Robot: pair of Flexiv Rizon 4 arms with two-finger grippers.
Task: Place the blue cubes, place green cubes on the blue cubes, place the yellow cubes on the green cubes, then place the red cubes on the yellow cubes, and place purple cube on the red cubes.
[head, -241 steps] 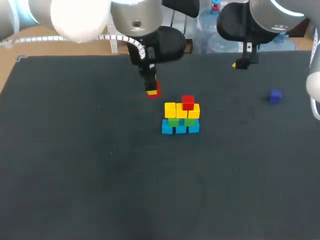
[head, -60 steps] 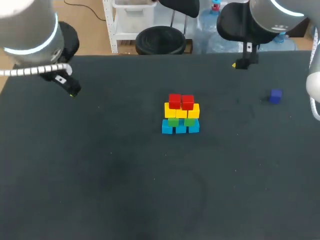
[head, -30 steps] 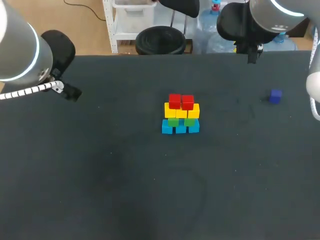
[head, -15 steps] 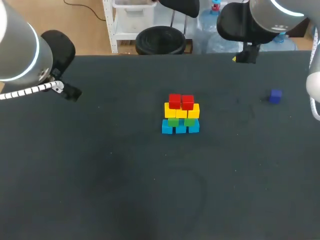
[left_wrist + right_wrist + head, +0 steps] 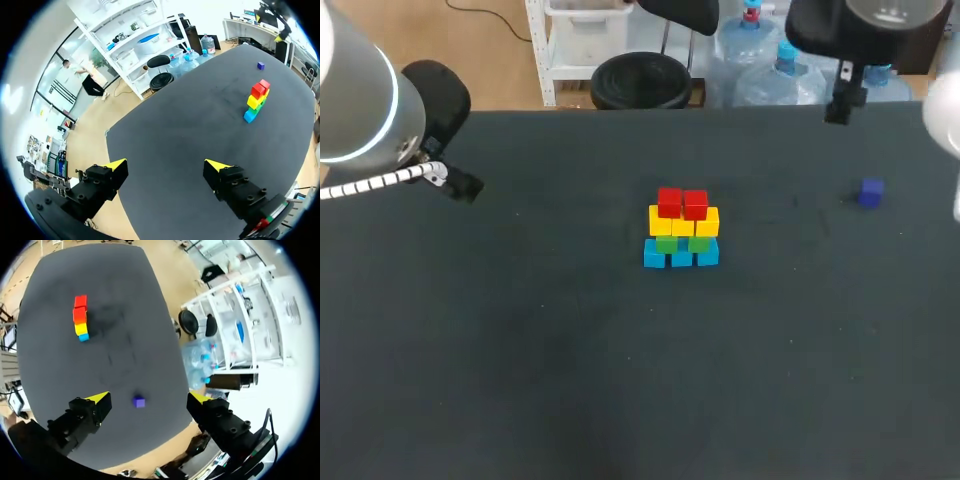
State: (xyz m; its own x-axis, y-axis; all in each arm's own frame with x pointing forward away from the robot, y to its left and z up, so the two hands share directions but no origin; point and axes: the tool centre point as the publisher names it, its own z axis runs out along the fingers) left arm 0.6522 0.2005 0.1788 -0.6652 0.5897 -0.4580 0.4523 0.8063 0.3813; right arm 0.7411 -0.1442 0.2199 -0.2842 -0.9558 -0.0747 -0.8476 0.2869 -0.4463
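So the left gripper [image 5: 165, 167] and right gripper [image 5: 148, 399] are both spread wide, empty. The purple cube [image 5: 870, 192] sits alone at 3 o'clock from the stack [image 5: 681, 228], well apart. The green cubes [image 5: 667, 243] barely peek out.

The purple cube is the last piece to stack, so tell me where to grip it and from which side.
Grip the purple cube by two opposite side faces, coming down from above with the open right gripper. It sits flat and alone on the table, so every side is free.
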